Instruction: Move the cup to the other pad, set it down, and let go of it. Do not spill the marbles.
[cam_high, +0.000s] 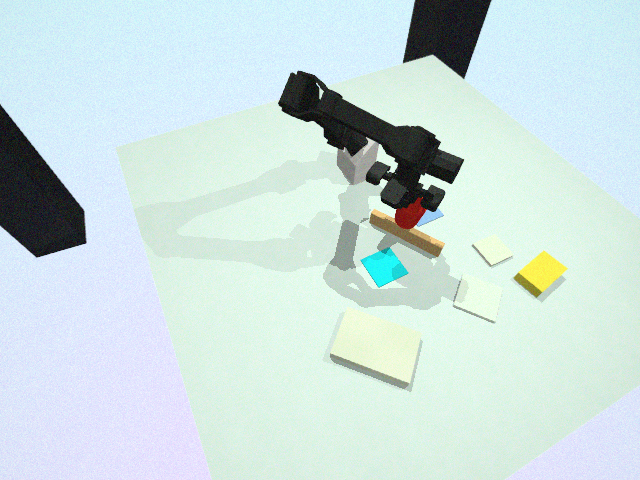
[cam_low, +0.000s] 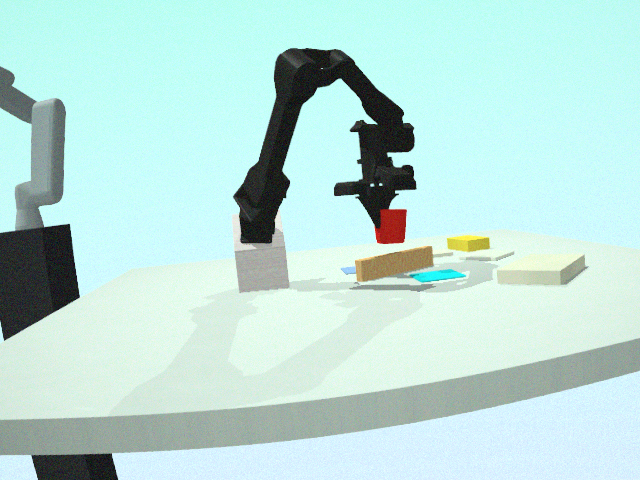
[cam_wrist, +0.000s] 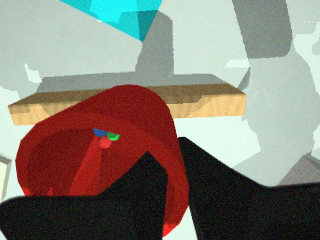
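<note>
My gripper (cam_high: 415, 198) (cam_low: 378, 224) (cam_wrist: 172, 144) is shut on the wall of the red cup (cam_high: 407, 217) (cam_low: 392, 227) (cam_wrist: 132, 102). The cup is upright in the air, higher than the wooden bar. In the wrist view a blue marble (cam_wrist: 99, 132), a green marble (cam_wrist: 114, 136) and a red marble (cam_wrist: 105, 143) lie inside it. The blue pad (cam_high: 433, 215) (cam_low: 348, 270) lies behind the bar, partly hidden by the cup in the top view. The cyan pad (cam_high: 379, 268) (cam_low: 438, 275) (cam_wrist: 112, 12) lies on the bar's other side, with nothing on it.
The wooden bar (cam_high: 429, 245) (cam_low: 395, 264) (cam_wrist: 215, 104) stands between the pads. Beyond the cyan pad is a thick cream block (cam_high: 377, 343) (cam_low: 537, 267). Two thin pale tiles (cam_high: 492, 250) (cam_high: 479, 298) and a yellow block (cam_high: 542, 271) (cam_low: 467, 242) lie off to the side.
</note>
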